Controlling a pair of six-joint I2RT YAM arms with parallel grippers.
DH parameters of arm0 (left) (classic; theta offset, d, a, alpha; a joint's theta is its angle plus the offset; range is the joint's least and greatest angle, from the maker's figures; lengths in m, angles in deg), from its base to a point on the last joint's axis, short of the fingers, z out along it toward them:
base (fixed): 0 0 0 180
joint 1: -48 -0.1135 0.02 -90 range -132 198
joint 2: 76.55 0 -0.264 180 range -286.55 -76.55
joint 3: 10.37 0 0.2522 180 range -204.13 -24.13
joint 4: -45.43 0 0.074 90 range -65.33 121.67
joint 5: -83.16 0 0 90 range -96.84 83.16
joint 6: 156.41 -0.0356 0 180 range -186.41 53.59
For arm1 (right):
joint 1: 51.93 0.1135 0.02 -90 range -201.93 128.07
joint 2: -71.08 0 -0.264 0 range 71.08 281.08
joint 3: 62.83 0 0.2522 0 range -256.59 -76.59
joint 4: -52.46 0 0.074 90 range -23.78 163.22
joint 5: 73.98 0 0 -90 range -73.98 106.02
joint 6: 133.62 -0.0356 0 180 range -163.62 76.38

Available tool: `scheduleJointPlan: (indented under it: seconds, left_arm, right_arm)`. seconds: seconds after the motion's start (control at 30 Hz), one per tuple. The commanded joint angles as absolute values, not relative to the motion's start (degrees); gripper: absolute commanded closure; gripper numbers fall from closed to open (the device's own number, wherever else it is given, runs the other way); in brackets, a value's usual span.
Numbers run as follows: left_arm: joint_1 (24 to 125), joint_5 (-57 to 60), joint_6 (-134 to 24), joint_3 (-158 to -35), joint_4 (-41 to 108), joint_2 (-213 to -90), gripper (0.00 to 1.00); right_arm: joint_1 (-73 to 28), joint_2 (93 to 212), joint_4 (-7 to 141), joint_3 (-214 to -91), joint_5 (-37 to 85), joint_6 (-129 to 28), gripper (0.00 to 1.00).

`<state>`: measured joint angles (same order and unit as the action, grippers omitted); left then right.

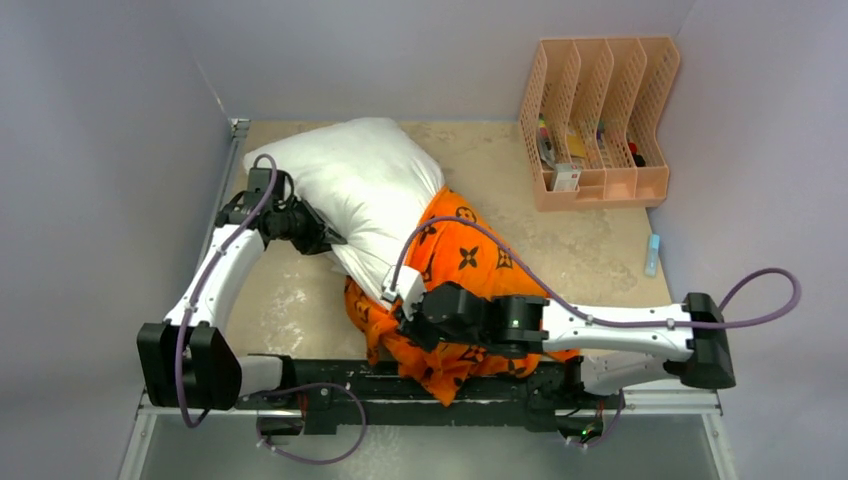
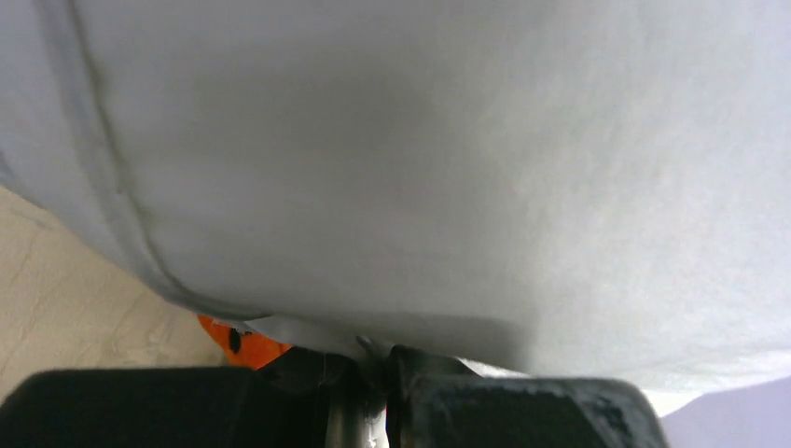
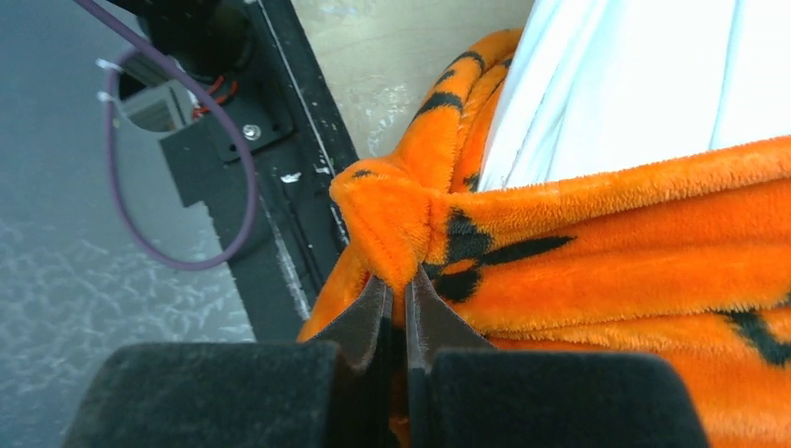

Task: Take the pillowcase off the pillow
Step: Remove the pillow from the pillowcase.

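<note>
— Now, operator, where is the pillow in the overhead view?

— I see the pillow (image 1: 360,185) lying slantwise on the table (image 1: 585,250). Its far end points toward the back-left corner, and its near end is tucked inside the pillowcase (image 1: 475,265). The pillowcase covers only that near end. Its loose orange plush bunches down to the black rail (image 1: 390,400) at the table's near edge. Most of the white pillow is bare.

— And the left gripper?

— My left gripper (image 1: 330,240) sits at the pillow's left edge. In the left wrist view its fingers are together, nipping a thin fold of the white cover at the seam. The pillow fills nearly all of that view, with a scrap of orange below it.

— The right gripper?

— My right gripper (image 1: 402,308) lies over the orange cloth at the mouth of the pillowcase, where white meets orange. In the right wrist view its fingers (image 3: 364,322) are clamped on a bunched corner of the plush hem. Black motifs sit just beside the pinch, and the white pillow shows above it.

— Anything else on the table?

— A peach file rack (image 1: 600,115) stands at the back right, well apart from the pillow, holding a few small items I cannot make out. A small blue object (image 1: 652,255) lies near the table's right edge.
</note>
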<state>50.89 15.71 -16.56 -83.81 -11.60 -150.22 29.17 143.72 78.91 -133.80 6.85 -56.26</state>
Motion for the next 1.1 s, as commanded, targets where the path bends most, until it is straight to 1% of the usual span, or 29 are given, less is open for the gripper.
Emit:
scheduleJointPlan:
  seconds: [0.0,0.07,0.1,0.13,0.23,0.3,0.4,0.43,0.47,0.57,0.67,0.7,0.77,0.8,0.87,0.93,1.0,1.07]
  left_arm:
    - [44.5,2.57,-19.44,-87.04,5.06,-147.63,1.0]
    - [44.48,2.53,-19.92,-84.54,5.27,-146.05,1.0]
    - [44.48,3.31,-20.22,-82.77,5.87,-145.2,1.0]
    - [44.48,3.84,-20.59,-81.09,5.99,-144.27,1.0]
    - [44.48,2.85,-22.3,-75.97,2.57,-141.15,1.0]
    - [44.44,0.51,-22.74,-73.47,0.05,-138.36,1.0]
    - [44.48,-3.17,-21.3,-71.0,-3.19,-134.32,1.0]
    - [44.49,-3.46,-21.01,-70.55,-4.1,-133.35,1.0]
    - [44.48,-3.24,-20.93,-70.13,-4.64,-132.8,1.0]
    - [44.48,-3.81,-20.73,-69.16,-5.45,-131.22,1.0]
    - [44.48,-4.09,-20.82,-69.31,-6.09,-131.21,1.0]
    - [44.48,-4.29,-21.13,-69.76,-6.69,-131.48,1.0]
    - [44.48,-5.02,-21.83,-70.87,-7.95,-131.64,1.0]
    - [44.48,-5.54,-22.25,-71.29,-8.49,-131.39,1.0]
    - [44.44,-6.25,-22.98,-72.27,-9.5,-130.78,1.0]
    - [44.48,-5.92,-23.6,-72.65,-10.11,-130.58,1.0]
    - [44.52,-5.23,-24.22,-72.55,-11.1,-130.43,1.0]
    - [44.56,-4.91,-24.48,-71.65,-11.13,-129.46,1.0]
  right_arm:
    - [35.0,136.58,94.94,-129.76,25.55,-66.39,1.0]
    - [34.99,136.55,96.37,-131.1,25.0,-67.44,1.0]
    - [34.99,137.02,98.14,-133.46,21.21,-67.43,0.95]
    - [34.99,137.44,99.05,-135.86,17.3,-67.62,0.84]
    - [34.99,135.92,98.92,-142.64,4.19,-68.46,0.59]
    - [34.99,134.71,100.71,-148.06,-3.82,-67.34,0.47]
    - [33.66,132.56,106.62,-151.5,-21.79,-70.81,0.29]
    - [31.27,131.46,109.35,-151.26,-26.04,-73.77,0.22]
    - [27.14,130.16,112.34,-150.82,-27.27,-77.55,0.16]
    - [9.17,123.83,112.56,-145.47,-19.4,-81.81,0.08]
    - [-2.58,118.86,104.7,-138.81,-1.01,-79.39,0.04]
    - [-5.42,119.45,103.77,-137.4,4.79,-79.93,0.02]
    - [-14.56,124.34,102.55,-136.95,20.61,-78.9,0.01]
    - [-18.11,126.06,99.61,-136.05,27.35,-78.65,0.01]
    - [-20.19,126.92,89.05,-132.5,33.75,-79.92,0.01]
    - [-20.56,129.01,81.72,-131.25,38.53,-81.3,0.01]
    - [-20.57,133.45,79.45,-132.06,40.88,-81.38,0.01]
    - [-20.61,138.41,80.66,-133.17,38.21,-80.44,0.02]
